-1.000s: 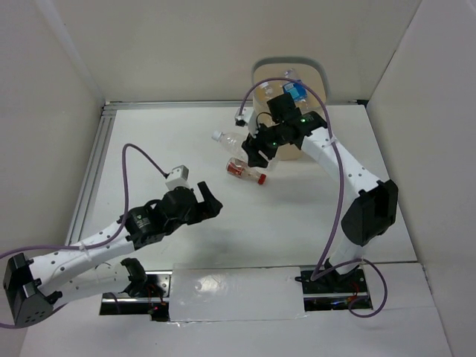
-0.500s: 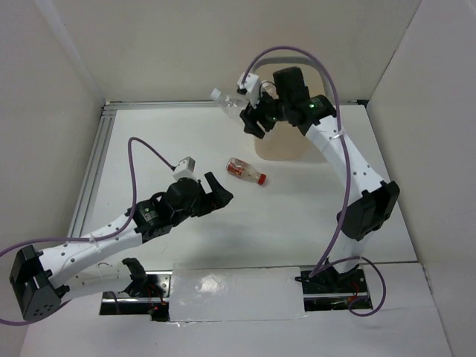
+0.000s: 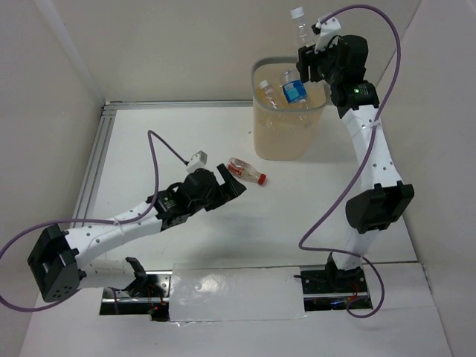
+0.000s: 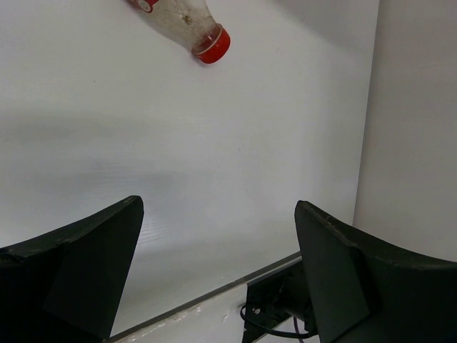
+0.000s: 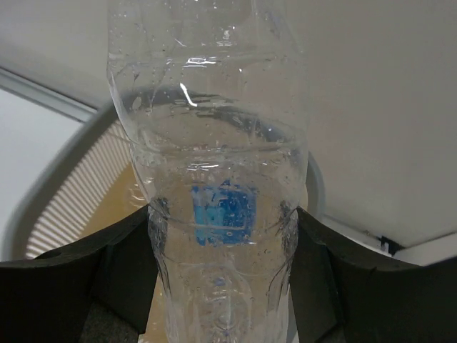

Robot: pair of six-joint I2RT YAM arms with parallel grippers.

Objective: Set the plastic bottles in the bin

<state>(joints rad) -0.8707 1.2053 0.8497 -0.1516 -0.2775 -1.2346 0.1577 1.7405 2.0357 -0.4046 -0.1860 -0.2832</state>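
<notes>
Gripping a clear white-capped plastic bottle [image 3: 300,26] above the tall translucent beige bin [image 3: 262,111] at the table's far edge, the right gripper [image 3: 309,62] probably only needs to release it, while the left gripper [image 3: 230,183] gapes near the small red-capped bottle [image 3: 247,172].

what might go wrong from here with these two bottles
1. The right gripper holds the clear bottle high, seemingly over the far rim of the bin; released there, it may strike the rim and bounce out.
2. The red-capped bottle lies on its side just ahead of the open left gripper; a nudge could roll it away.
</notes>
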